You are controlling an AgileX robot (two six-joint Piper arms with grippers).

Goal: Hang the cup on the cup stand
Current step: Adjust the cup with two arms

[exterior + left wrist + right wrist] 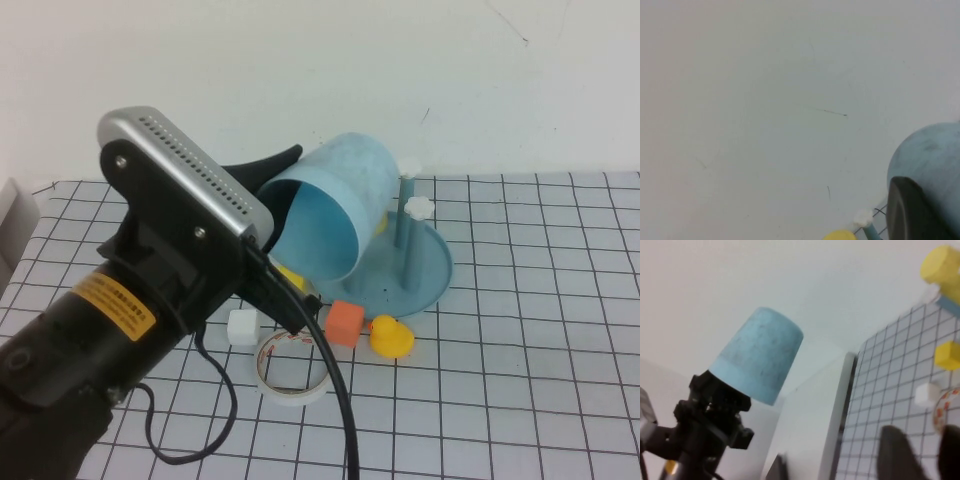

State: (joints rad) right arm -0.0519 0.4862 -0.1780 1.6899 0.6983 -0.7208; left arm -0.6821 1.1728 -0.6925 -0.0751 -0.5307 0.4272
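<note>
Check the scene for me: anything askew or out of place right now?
Only the cup: the left gripper holds it by the rim, raised and tipped sideways, short of the cup stand. The right gripper hangs high over the table.

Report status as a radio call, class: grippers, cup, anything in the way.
Left gripper shut on the cup, raised beside the cup stand. Right gripper off to the side, holding nothing. Cup not yet on a peg; yellow cup sits at the stand.

The cup [335, 205] is held aloft, tipped, by the left gripper [285, 215], above the table [540, 380], just left of the cup stand [425, 270]. Before the stand, toward the near edge, a cube [343, 322], duck [391, 336], small block [243, 327] and tape roll [290, 368] are set. The right gripper [920, 452] is hung right of these.
</note>
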